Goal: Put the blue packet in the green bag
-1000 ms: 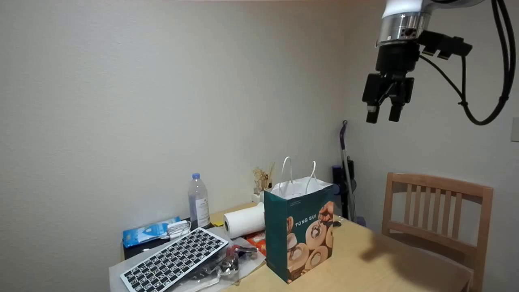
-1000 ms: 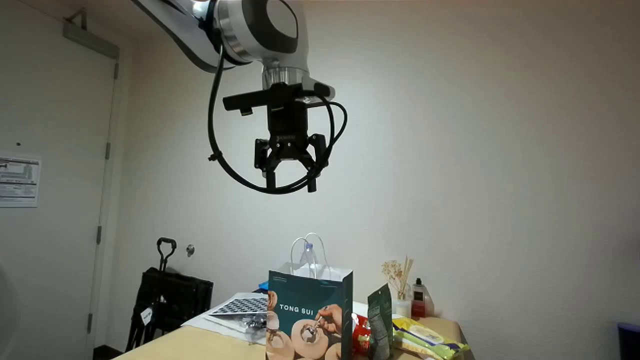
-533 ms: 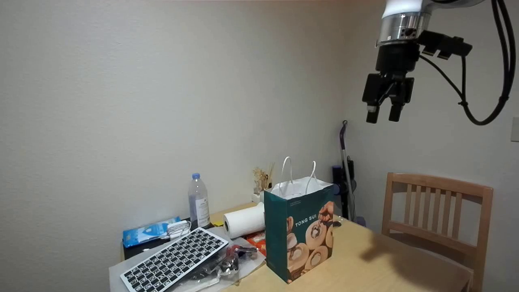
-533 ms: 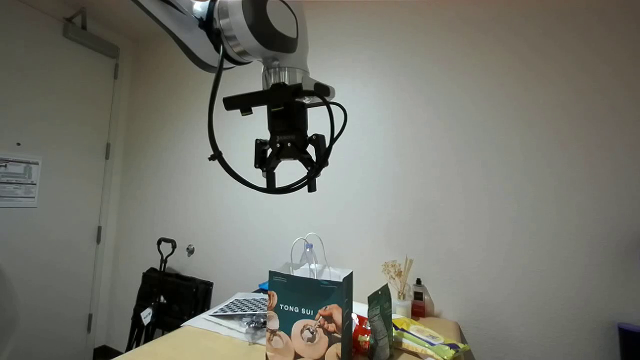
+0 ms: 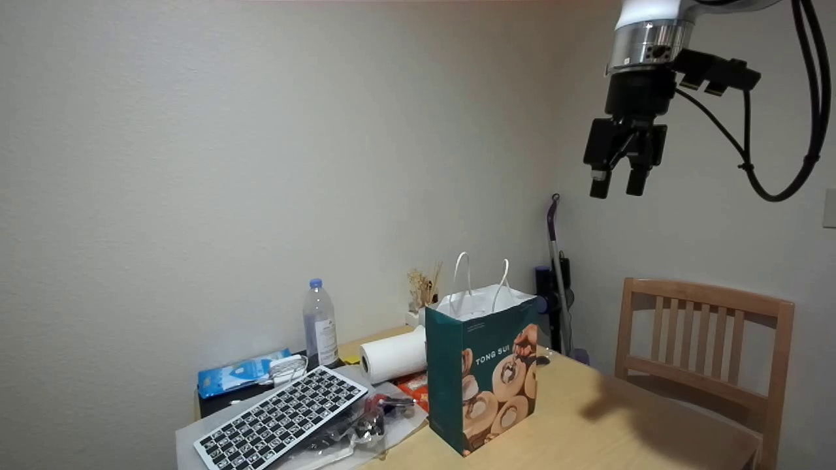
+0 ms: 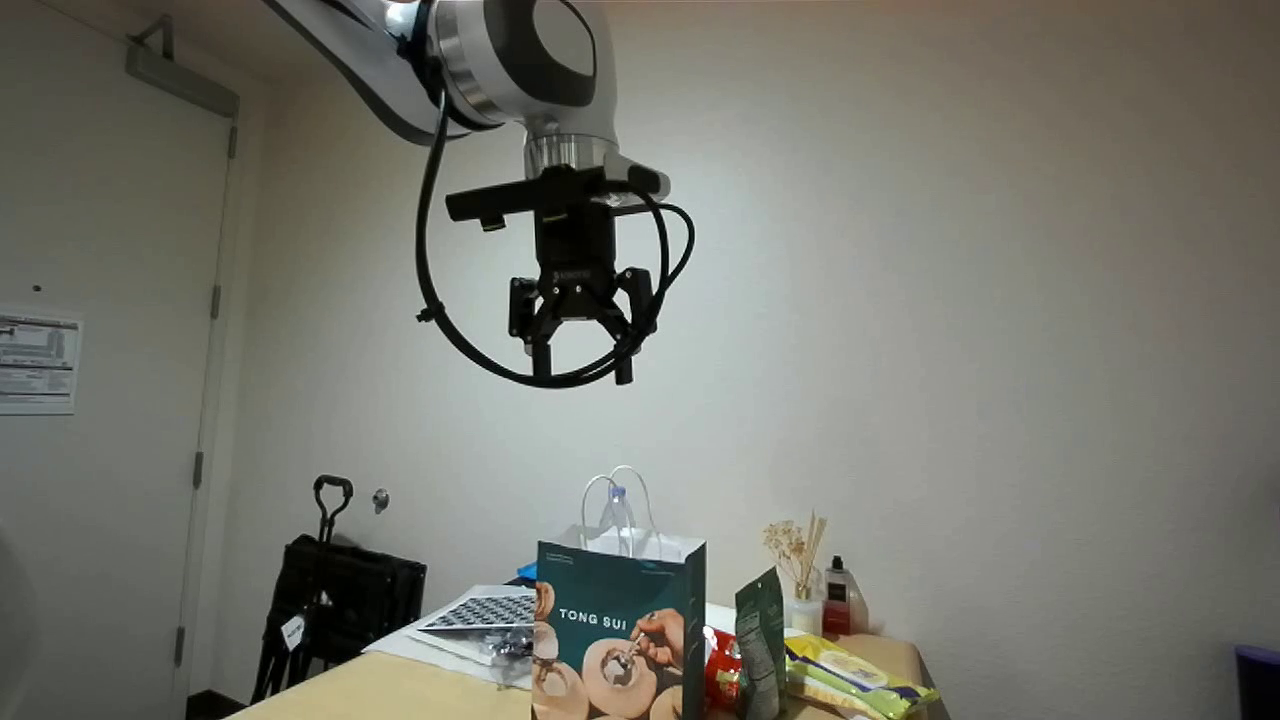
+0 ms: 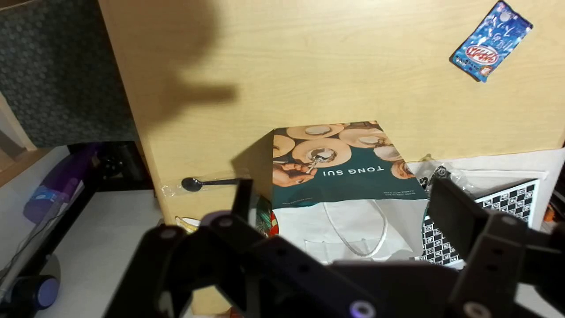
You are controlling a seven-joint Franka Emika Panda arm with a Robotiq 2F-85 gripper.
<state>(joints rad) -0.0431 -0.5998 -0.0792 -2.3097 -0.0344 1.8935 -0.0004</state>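
All unmoved; spoon [image 7: 199, 183], checkered board [image 5: 282, 418] flank green bag [image 5: 482, 375].

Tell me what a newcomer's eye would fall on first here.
Likely the green bag, standing upright on the table with TONG SUI printed on its front. Then the black jaws, hanging open, higher than the bag in both exterior views. In the wrist view, the bright blue packet lies at upper right, apart from the bag.
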